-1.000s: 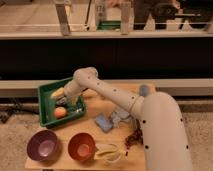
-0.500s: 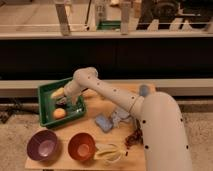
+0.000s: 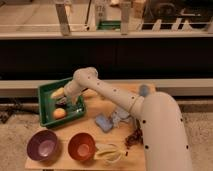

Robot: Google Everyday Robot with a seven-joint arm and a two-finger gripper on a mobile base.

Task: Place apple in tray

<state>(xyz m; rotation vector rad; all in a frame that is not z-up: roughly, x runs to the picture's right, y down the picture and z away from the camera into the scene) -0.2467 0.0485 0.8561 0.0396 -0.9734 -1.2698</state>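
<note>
The apple (image 3: 59, 113), small and orange-yellow, lies inside the green tray (image 3: 46, 106) near its front rim. The tray sits at the table's back left. My gripper (image 3: 70, 102) hangs over the tray, just up and to the right of the apple, at the end of my white arm (image 3: 107, 92), which reaches in from the right. A paler yellow oblong item (image 3: 57, 93) lies in the tray behind the gripper.
A purple bowl (image 3: 42, 145) and an orange bowl (image 3: 81, 146) stand at the table's front. A yellow banana-like item (image 3: 110, 152) lies right of the orange bowl; a blue object (image 3: 102, 121) and a crumpled wrapper (image 3: 120, 117) lie mid-table. A tan rounded item (image 3: 90, 93) sits right of the tray.
</note>
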